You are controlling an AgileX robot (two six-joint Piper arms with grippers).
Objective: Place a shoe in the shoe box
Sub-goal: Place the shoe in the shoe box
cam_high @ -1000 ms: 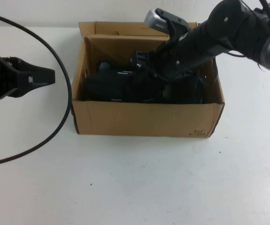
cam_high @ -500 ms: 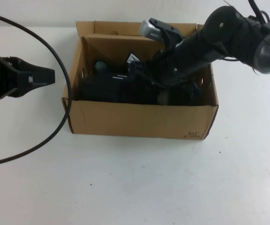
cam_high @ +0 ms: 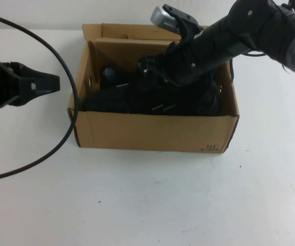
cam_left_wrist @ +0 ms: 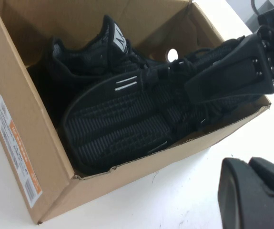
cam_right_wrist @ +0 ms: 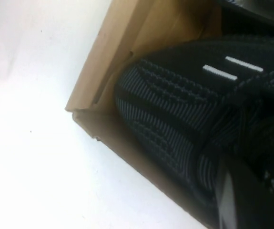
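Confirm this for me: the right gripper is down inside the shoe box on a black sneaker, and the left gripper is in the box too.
Not quite. The left gripper is not in the shoe box; the high view shows it shut, parked over the table to the box's left. The rest holds: the right gripper is down inside the box, shut on the black sneaker.

Markings: none fully legible.
Shoe box (cam_left_wrist: 29,143) side carries an orange-and-white label (cam_left_wrist: 18,151), print too small; shoe (cam_left_wrist: 117,119) tongue tag (cam_left_wrist: 120,42) shows a partial white logo.
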